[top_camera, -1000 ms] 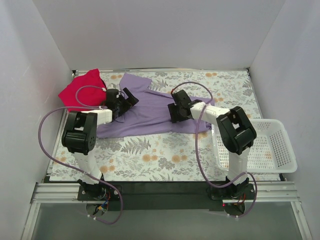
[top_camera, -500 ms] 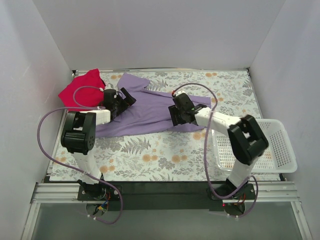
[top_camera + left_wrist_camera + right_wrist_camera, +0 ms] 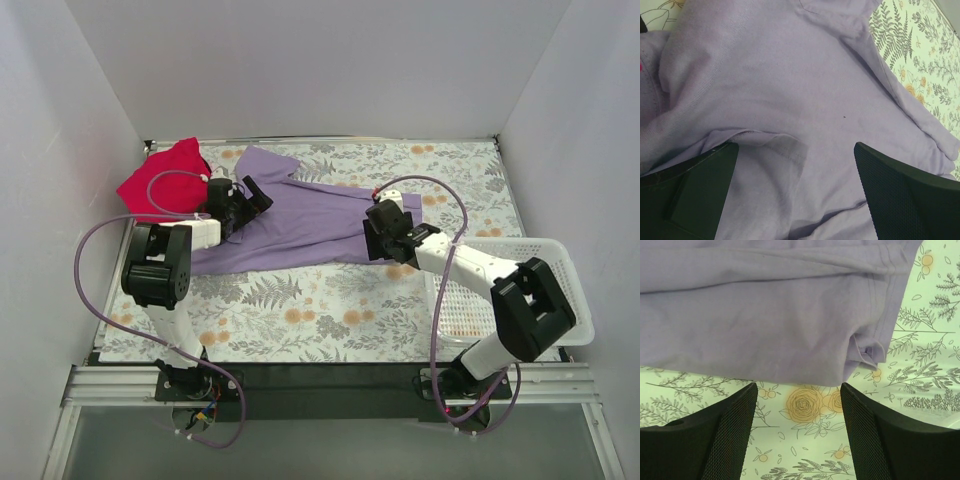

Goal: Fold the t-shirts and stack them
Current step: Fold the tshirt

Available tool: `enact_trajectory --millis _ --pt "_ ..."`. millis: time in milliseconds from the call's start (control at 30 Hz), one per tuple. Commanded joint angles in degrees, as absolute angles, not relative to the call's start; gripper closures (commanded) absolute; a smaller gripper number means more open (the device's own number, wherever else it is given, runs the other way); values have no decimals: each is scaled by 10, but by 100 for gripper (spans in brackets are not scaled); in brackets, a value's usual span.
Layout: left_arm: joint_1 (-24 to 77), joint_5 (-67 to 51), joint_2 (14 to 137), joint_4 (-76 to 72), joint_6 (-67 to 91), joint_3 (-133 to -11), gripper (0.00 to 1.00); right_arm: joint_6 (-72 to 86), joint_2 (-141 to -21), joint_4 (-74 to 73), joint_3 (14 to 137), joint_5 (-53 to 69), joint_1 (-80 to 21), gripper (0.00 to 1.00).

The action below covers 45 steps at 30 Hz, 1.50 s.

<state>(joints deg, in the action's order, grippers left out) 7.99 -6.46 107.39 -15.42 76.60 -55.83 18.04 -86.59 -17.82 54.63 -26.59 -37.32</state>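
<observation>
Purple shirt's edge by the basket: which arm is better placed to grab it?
Probably right: the right gripper hovers open at that hem; the left gripper is over the shirt's far end.

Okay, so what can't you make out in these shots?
Top view: left tool covers part of the lavender shirt; contact unclear.
Top view: red shirt bunched, partly behind a cable; folds unreadable.
Top view: right arm hides part of the basket.
Both wrist views: frame edges crop the lavender shirt.

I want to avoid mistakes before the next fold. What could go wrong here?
The open right gripper hangs at the bunched hem corner of the lavender t-shirt; it may pinch one layer only, or the floral tablecloth. The open left gripper is over a crease and may grab extra folds.
</observation>
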Motion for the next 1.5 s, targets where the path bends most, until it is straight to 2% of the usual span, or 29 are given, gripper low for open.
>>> enact_trajectory --millis 0,567,733,833,933,967,1067,1467 --pt "78 -68 1054 -116 748 -550 5 198 -877 -185 557 -299 -368 39" --pt "75 -77 1048 -113 744 -548 5 213 -949 -170 565 -297 -335 40" --pt "72 -78 1048 -112 744 -548 5 210 -965 -163 570 -286 -334 45" --pt "71 -78 1048 -112 743 -548 5 208 -967 -162 563 -289 -333 53" --pt "69 -81 1050 -112 743 -549 5 204 -966 -157 553 -291 -333 70" --pt "69 -83 1051 -112 743 -549 5 202 -966 -157 552 -291 -333 81" --pt "69 -83 1053 -113 742 -550 5 202 -952 -159 540 -289 -333 97" --pt "66 -76 1070 -95 733 -570 5 216 -872 -242 477 -261 -350 99"
